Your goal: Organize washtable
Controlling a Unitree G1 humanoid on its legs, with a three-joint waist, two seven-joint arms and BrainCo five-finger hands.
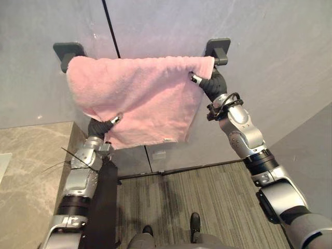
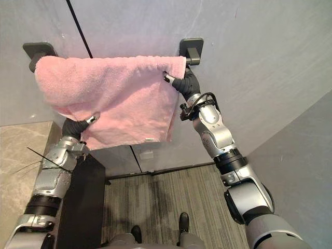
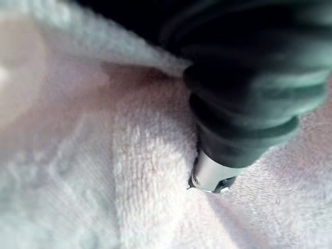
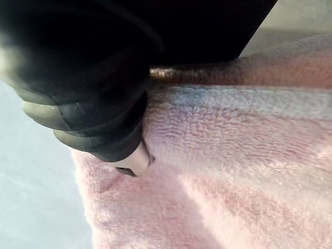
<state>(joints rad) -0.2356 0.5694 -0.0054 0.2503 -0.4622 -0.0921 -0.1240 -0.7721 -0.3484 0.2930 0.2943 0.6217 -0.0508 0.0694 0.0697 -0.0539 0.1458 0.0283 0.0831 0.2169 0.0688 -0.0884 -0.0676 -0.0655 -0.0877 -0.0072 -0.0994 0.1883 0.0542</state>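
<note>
A pink towel [image 1: 140, 98] hangs over a wall rail between a left dark bracket [image 1: 67, 52] and a right dark bracket [image 1: 218, 49]. It is bunched and slopes down toward its lower left. My left hand [image 1: 101, 127] is pressed into the towel's lower left corner, and its dark cover [image 3: 249, 93] lies against the pile [image 3: 129, 171]. My right hand [image 1: 210, 84] is at the towel's upper right edge, just below the right bracket. There the cover [image 4: 88, 104] touches the cloth [image 4: 233, 155] next to the rail [image 4: 176, 74].
A stone countertop [image 1: 26, 171] lies at the left with thin dark stalks [image 1: 62, 155] over its edge. A dark cabinet side [image 1: 106, 207] drops below my left arm. Grey wall panels stand behind the towel, and striped carpet [image 1: 207, 202] lies below.
</note>
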